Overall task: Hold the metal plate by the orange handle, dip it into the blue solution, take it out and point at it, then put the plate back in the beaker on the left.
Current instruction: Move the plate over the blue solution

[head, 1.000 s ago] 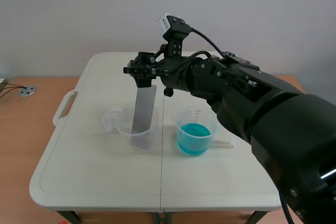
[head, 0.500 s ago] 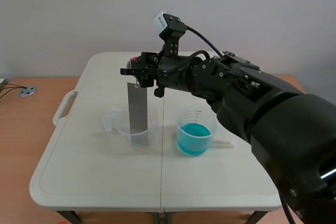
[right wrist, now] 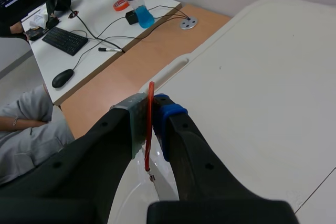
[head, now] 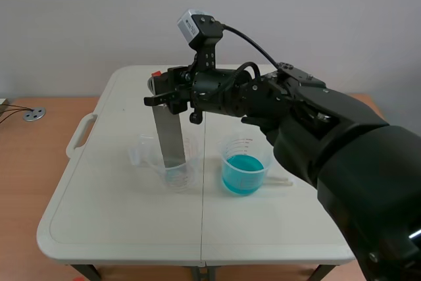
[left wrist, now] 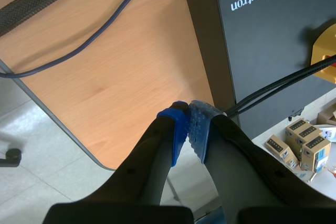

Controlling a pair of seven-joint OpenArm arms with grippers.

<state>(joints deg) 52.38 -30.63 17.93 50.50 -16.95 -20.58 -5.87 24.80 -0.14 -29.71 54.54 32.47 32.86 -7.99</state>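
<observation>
One metal plate (head: 168, 133) in beaker (head: 189, 177), right pincer (right wrist: 151, 110) pinching handle (right wrist: 150, 91) (left pincer (left wrist: 188, 121) closed).

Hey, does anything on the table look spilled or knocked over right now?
Nothing stands out. Both beakers stand upright with no spill: the plate hangs from the right pincer into the clear beaker, and the blue beaker holds its liquid.

A plain pale wall (head: 79, 11) stands behind the white folding desk (head: 118, 222); a wooden top (head: 26, 162) runs beside it, set with a round metal cable grommet (head: 34, 114); further off, another white desk (right wrist: 100, 17) carries a keyboard (right wrist: 65, 40), a mouse (right wrist: 63, 78) and a bottle (right wrist: 137, 3); pale floor (left wrist: 31, 145) shows below the wood's edge.
</observation>
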